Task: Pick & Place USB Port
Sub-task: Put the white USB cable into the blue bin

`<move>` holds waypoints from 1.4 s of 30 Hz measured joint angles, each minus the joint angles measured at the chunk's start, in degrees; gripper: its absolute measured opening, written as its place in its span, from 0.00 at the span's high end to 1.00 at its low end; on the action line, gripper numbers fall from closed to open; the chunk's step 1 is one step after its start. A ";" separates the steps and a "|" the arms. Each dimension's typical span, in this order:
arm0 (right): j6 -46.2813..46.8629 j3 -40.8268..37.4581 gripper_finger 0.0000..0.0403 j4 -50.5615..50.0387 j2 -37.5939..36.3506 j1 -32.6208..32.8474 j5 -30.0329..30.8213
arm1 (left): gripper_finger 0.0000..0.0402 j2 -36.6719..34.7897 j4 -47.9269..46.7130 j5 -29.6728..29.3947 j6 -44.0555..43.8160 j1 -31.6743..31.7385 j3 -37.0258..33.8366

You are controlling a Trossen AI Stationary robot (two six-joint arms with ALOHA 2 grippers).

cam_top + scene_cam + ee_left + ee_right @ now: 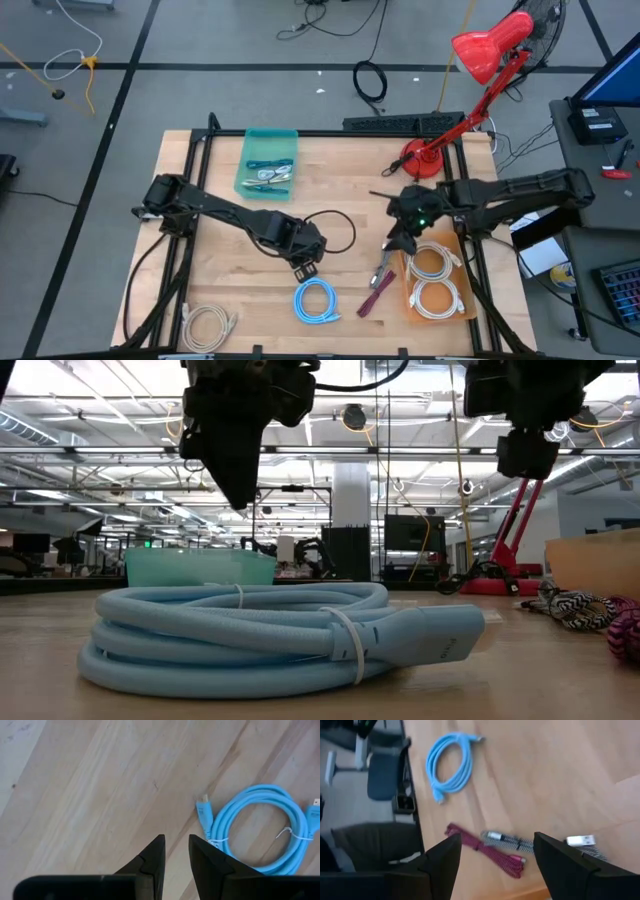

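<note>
L claw hovers just above-left of blue cable, fingers narrowly apart, nothing between them.
R claw gapes wide, empty, over the striped cable, beside orange tray. Count: 1 blue coil on bare wood, 1 beige coil at front-left corner, 2 white coils in orange tray, 1 striped and 1 red cable side by side, 1 teal bin, 1 red lamp.
</note>
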 joint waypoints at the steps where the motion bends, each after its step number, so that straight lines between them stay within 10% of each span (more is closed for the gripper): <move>1: -0.12 0.00 0.41 0.03 0.00 0.68 0.01 | 0.78 0.00 0.32 0.00 -0.02 0.00 0.00; 11: 3.25 0.01 0.41 2.73 2.87 7.10 1.66 | 0.78 0.00 1.04 0.04 -0.85 -0.44 0.00; 22: 30.64 10.07 0.45 -5.52 13.81 19.62 22.59 | 0.78 0.00 1.03 -0.22 -2.13 -6.92 0.00; 30: 50.93 17.89 0.59 -10.33 24.64 21.56 18.98 | 0.78 0.00 2.67 -6.63 -7.97 -15.12 0.00; 42: 54.06 20.37 0.72 -11.20 32.36 21.13 12.17 | 0.78 0.00 4.51 -15.88 -15.23 -22.61 0.00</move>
